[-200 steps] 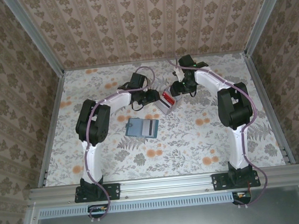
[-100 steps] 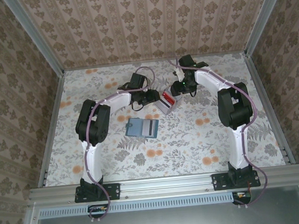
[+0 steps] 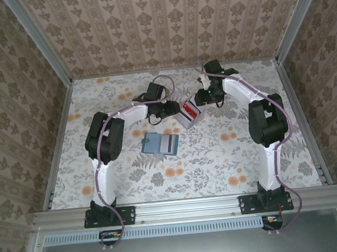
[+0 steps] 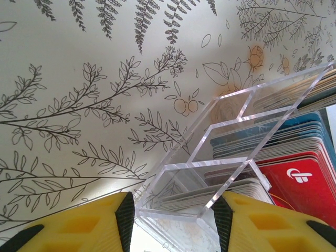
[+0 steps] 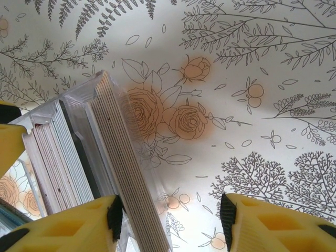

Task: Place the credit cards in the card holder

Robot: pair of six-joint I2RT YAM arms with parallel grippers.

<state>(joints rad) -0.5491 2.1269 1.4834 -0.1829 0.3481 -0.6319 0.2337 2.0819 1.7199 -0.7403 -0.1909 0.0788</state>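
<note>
The credit cards [image 3: 189, 110] stand on edge in a clear acrylic box [image 3: 185, 117] at the table's middle back. My left gripper [image 3: 172, 109] is part open astride that box's wall, not yet closed on it; red cards [image 4: 296, 178] and blue-grey ones fill the compartments beyond my left gripper [image 4: 173, 215]. My right gripper [image 3: 200, 102] is open astride the box's outer end. Its left pad [image 5: 114, 218] sits by a pale card stack [image 5: 126, 173], while bare table shows between that stack and the right pad in my right gripper [image 5: 170, 215]. The teal card holder [image 3: 160, 144] lies open and flat, nearer the arms.
The floral tablecloth [image 3: 218, 157] covers the table. Patterned walls with metal rails [image 3: 301, 120] close it in on the left, back and right. Both arms reach toward the middle back, with the card holder lying between them and their bases.
The right gripper's jaws have narrowed a little around the card stack, and the right arm has shifted slightly. The left arm and the box have stayed put.
</note>
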